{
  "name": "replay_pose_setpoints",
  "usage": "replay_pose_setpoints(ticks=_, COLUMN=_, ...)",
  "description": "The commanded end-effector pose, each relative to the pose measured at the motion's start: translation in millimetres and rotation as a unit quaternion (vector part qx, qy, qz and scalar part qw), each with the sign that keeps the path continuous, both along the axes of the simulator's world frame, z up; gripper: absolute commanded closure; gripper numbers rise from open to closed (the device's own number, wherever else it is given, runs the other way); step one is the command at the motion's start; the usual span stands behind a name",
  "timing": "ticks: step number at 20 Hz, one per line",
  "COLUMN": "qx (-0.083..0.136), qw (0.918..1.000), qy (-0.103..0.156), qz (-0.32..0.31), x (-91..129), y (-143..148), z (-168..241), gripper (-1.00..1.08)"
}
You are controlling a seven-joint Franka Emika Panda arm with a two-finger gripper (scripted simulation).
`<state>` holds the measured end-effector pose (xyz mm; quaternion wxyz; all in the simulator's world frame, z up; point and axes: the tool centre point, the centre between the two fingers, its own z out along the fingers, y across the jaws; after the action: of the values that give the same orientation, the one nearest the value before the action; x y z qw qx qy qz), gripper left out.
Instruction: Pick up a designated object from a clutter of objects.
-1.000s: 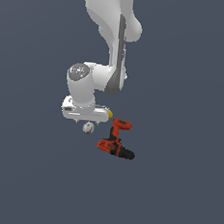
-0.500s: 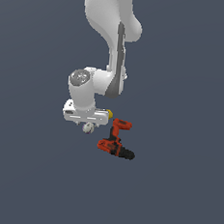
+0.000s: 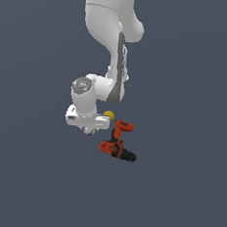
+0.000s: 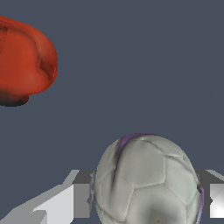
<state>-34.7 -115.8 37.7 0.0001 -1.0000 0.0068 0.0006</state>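
Observation:
The designated object, a white ball (image 4: 146, 183) with purplish seams, fills the gap between my two fingers in the wrist view. In the exterior view the ball (image 3: 89, 131) peeks out just under the white hand. My gripper (image 3: 89, 129) has come down over it and stands open, one finger (image 4: 83, 200) on each side of the ball and very close to its surface. Whether the pads touch it I cannot tell. The orange-red and black drill (image 3: 116, 145) lies just to the exterior view's right of the ball.
A yellow lump (image 3: 109, 115) sits behind the hand, close to the drill's upper end. The drill's red body (image 4: 26, 61) looms near in the wrist view. The dark grey floor (image 3: 177, 190) stretches all around. The arm's white links rise above the hand.
The hand has moved down onto the ball, which stays where it was. The drill and the yellow lump have not moved.

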Motion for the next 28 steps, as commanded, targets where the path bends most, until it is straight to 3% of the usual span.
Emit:
replay_pose_setpoints(ticks=1, qx=0.0, qw=1.0, qy=0.0, qz=0.0, x=0, y=0, z=-1, gripper=1.08)
replay_pose_setpoints(ticks=16, qx=0.0, qw=1.0, qy=-0.001, qz=0.0, x=3, y=5, z=10, gripper=1.08)
replay_pose_setpoints(ticks=28, qx=-0.001, qw=1.0, qy=-0.001, qz=-0.001, x=24, y=48, z=87, gripper=1.08)
